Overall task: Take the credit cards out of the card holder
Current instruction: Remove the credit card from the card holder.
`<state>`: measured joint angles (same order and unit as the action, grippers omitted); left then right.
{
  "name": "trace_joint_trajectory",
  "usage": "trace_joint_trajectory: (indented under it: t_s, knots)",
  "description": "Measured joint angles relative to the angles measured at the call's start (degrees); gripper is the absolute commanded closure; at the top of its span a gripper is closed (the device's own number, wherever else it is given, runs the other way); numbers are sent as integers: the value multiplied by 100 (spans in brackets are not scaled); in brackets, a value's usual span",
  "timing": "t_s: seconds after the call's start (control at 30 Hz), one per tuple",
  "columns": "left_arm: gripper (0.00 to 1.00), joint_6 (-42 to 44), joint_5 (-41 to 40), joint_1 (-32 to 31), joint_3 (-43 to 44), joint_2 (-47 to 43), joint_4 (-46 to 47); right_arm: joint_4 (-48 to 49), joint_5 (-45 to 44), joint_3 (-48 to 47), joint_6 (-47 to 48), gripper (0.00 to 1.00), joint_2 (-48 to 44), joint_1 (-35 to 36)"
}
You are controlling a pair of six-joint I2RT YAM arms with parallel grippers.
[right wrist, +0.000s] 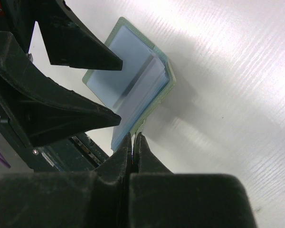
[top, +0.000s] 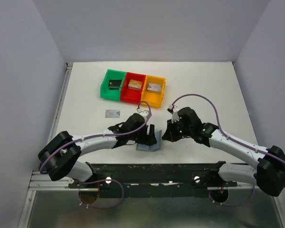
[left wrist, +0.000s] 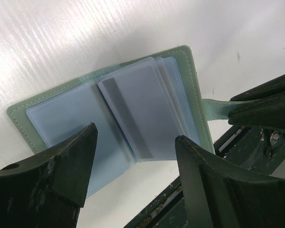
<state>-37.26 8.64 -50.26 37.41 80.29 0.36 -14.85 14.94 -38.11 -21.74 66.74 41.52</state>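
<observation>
Left gripper gapes, right gripper pinches card holder (open) on white, walled table.

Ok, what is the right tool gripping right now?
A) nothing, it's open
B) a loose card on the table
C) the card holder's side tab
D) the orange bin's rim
C: in the left wrist view the side tab of the card holder runs straight into the shut right tool, pinched between its fingers.
</observation>
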Motion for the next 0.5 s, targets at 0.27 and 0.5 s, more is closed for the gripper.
trace_joint_trajectory:
  t_s: [0.27,0.5]
  knots:
    - [19,2,63,-7,20,96,35,0,2,0,0,100,0,0]
    - [16,42,66,-42,24,94,44,0,17,0,0,100,13,0]
